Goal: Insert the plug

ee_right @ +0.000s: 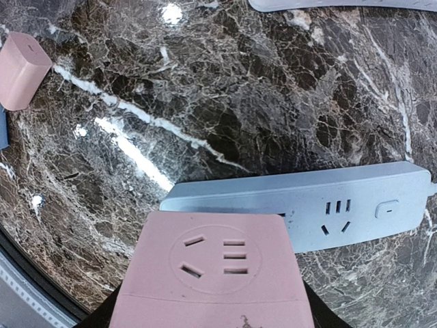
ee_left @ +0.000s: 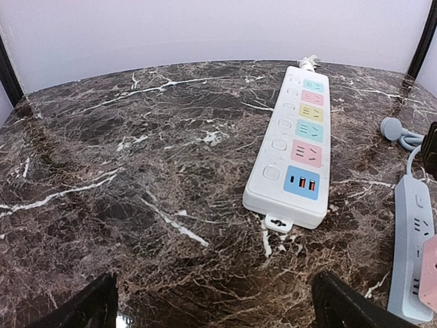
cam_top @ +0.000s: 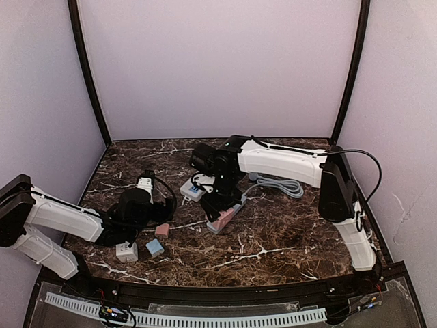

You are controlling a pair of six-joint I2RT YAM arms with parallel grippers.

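Prongs of pink plug block (ee_right: 212,273) hidden; cannot tell if seated in matte grey power strip (ee_right: 355,205) directly beneath. Right end effector (cam_top: 220,203) grasps the boxy block, fingers mostly covered. Left end effector (ee_left: 215,306) released, tips cropped, over glossy veined marble counter (ee_left: 136,171).

The pink adapter (ee_right: 212,273) covers one end of the grey-blue power strip (ee_right: 341,205); its lower part is cut off and its prongs are unseen. From above, the right gripper (cam_top: 220,206) hides part of that strip.
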